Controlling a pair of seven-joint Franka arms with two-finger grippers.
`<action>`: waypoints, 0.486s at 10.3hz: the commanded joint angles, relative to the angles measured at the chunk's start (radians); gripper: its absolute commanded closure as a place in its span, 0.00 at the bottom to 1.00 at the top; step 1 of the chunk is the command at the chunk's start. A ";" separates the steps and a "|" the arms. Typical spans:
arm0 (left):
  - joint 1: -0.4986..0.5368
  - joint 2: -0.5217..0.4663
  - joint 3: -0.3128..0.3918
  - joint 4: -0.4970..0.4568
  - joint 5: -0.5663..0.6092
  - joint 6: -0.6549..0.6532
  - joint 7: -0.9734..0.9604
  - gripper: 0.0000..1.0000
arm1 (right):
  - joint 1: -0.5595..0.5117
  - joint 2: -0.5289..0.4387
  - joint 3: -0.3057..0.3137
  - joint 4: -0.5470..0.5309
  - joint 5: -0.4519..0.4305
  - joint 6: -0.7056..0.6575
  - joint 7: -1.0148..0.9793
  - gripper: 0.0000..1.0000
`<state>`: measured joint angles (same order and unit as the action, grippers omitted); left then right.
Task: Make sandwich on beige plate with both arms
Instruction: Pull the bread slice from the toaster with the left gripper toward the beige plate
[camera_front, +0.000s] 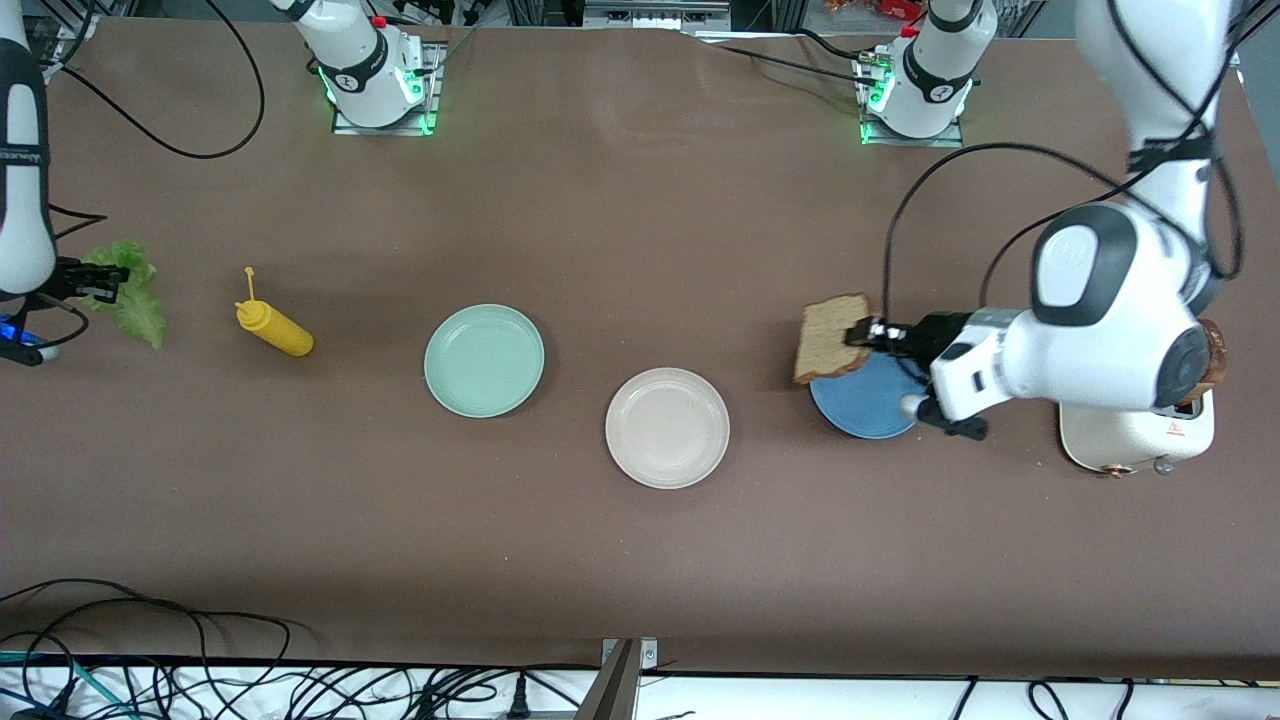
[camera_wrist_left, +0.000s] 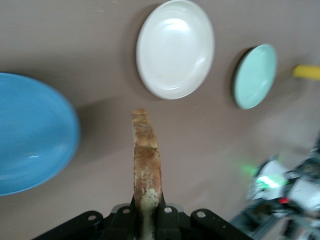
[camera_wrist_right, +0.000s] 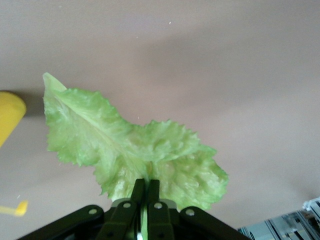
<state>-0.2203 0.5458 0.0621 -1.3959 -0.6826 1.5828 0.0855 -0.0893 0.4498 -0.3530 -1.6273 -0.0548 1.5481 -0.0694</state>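
My left tool (camera_front: 866, 333) is pinched on a bread slice (camera_front: 832, 338), which I hold up in the air on edge, over the rim of the blue plate (camera_front: 860, 410) toward the beige plate's side. In my left wrist view the slice (camera_wrist_left: 146, 170) stands straight out from between the pressed fingers (camera_wrist_left: 165, 217), crust edge facing the camera, so its broad faces are hardly visible there.

My right tool (camera_front: 98, 282) is at the right arm's end of the tabletop (camera_front: 640, 560), clamped on a lettuce leaf (camera_front: 135, 295). The right wrist view shows the fingers (camera_wrist_right: 152, 200) closed tight on the leaf's edge, with the ruffled leaf (camera_wrist_right: 125, 150) spreading away from them; it is held up well clear of the tabletop.

The beige plate (camera_front: 667, 428) lies bare near the tabletop's middle, between the mint green plate (camera_front: 484, 360) and the blue plate, well apart from both tools. A yellow squeeze bottle (camera_front: 273, 326) lies on its side near the lettuce. My left arm's forearm covers part of the blue plate and much of a cream toaster (camera_front: 1135, 440) with a second bread slice (camera_front: 1215, 358) barely showing at its top.
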 joint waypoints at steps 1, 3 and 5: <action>-0.048 0.152 0.015 0.194 -0.095 -0.023 -0.146 1.00 | -0.001 0.009 0.003 0.191 0.056 -0.234 -0.006 1.00; -0.086 0.181 0.015 0.196 -0.173 0.037 -0.174 1.00 | 0.019 0.009 0.002 0.318 0.061 -0.362 -0.004 1.00; -0.151 0.218 0.015 0.193 -0.267 0.219 -0.274 1.00 | 0.046 0.003 -0.001 0.432 0.061 -0.442 -0.009 1.00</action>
<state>-0.3262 0.7218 0.0619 -1.2445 -0.8925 1.7218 -0.1173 -0.0582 0.4451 -0.3522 -1.2911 -0.0052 1.1714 -0.0694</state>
